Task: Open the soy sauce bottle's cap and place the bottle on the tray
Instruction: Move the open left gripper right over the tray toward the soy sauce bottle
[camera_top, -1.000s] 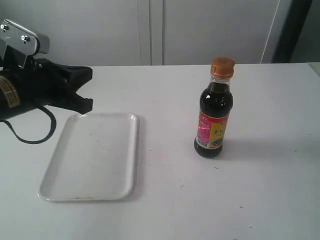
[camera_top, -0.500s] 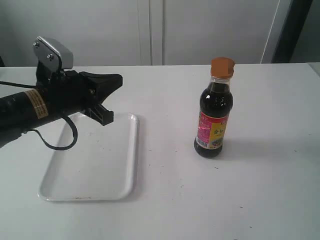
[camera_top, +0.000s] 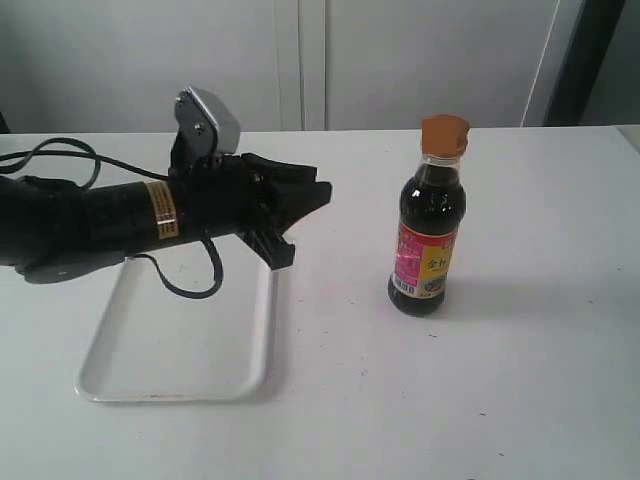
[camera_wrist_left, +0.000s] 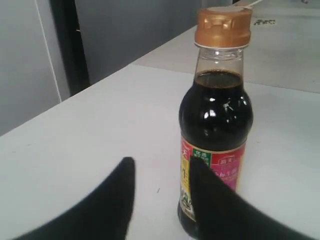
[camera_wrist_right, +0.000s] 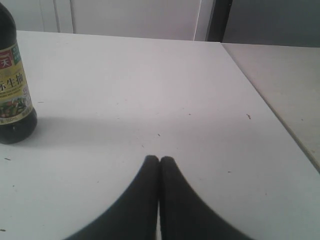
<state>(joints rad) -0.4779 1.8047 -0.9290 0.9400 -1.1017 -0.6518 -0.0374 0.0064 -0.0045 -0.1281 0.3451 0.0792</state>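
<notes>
Soy sauce bottle (camera_top: 428, 238), upright on the white tabletop (camera_top: 520, 340), right of centre in the exterior view; near-black liquid up to the neck, pink-and-yellow label (camera_top: 425, 262) facing the camera. Orange-gold cap (camera_top: 445, 134) seated on the neck, closed. White tray (camera_top: 180, 340), flat on the table, well apart from the bottle on the left side, partly overlapped in view by the left arm. Left gripper (camera_top: 298, 215), raised above the tray's far right corner, pointing toward the bottle; black fingers (camera_wrist_left: 120, 195) spread apart, holding nothing, short of the bottle. In the left wrist view, bottle (camera_wrist_left: 216, 145) and cap (camera_wrist_left: 223, 26) directly ahead, one finger overlapping the lower label. Right gripper (camera_wrist_right: 159, 162), outside the exterior view; in the right wrist view, fingertips pressed together with nothing between them, low over bare table, bottle (camera_wrist_right: 14, 95) off to one side, apart from it.
</notes>
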